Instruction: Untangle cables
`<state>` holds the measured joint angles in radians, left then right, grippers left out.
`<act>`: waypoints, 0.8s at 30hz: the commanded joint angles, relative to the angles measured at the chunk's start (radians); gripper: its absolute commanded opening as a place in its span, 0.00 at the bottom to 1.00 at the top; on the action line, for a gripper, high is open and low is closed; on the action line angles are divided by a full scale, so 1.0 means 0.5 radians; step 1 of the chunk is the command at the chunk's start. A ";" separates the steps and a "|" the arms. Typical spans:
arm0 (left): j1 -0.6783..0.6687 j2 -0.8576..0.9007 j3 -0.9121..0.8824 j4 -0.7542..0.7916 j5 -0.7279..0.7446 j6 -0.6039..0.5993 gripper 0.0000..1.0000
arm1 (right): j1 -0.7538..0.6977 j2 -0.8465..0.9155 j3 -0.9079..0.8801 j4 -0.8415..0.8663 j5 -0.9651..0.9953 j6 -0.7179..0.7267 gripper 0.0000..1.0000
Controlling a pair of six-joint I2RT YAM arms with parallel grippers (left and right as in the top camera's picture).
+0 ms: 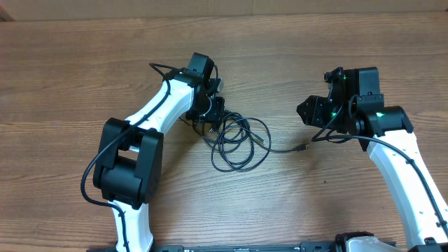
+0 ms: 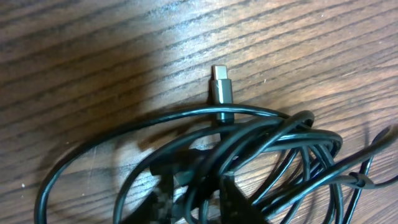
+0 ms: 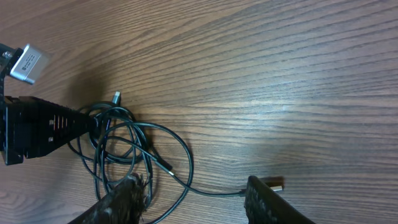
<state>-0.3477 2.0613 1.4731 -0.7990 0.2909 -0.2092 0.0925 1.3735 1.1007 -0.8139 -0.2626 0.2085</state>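
Note:
The cables (image 1: 241,143) are thin black wires in a loose coil at the table's middle. One strand runs right to a small plug (image 1: 301,148). My left gripper (image 1: 212,115) sits at the coil's upper left edge. In the left wrist view its jaws (image 2: 196,202) are closing around several strands of the cables (image 2: 280,143), with a metal-tipped plug (image 2: 219,84) lying just beyond. My right gripper (image 1: 308,112) is open and empty, above the table right of the coil. In the right wrist view its fingers (image 3: 196,202) straddle the trailing strand, with the plug (image 3: 273,185) by the right finger and the coil (image 3: 143,149) to the left.
The wooden table (image 1: 84,63) fills every view. The left arm's black and white body (image 1: 129,157) stands left of the coil. The right arm (image 1: 406,161) comes in from the lower right. The left gripper also shows in the right wrist view (image 3: 87,124).

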 commanded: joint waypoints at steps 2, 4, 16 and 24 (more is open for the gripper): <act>-0.047 0.020 -0.050 -0.009 -0.044 0.000 0.15 | -0.001 -0.020 0.026 -0.002 -0.008 -0.016 0.51; -0.063 0.020 -0.081 -0.012 -0.066 0.000 0.10 | -0.001 -0.020 0.026 -0.002 -0.009 -0.016 0.51; -0.079 0.002 -0.096 -0.040 0.013 0.000 0.04 | -0.001 -0.020 0.026 -0.008 -0.024 -0.016 0.51; -0.091 -0.133 0.224 -0.253 0.532 0.196 0.04 | -0.001 -0.020 0.026 0.050 -0.220 -0.018 0.52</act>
<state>-0.3801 2.0609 1.5002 -0.9115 0.4114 -0.1818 0.0921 1.3735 1.1007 -0.8028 -0.3111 0.2081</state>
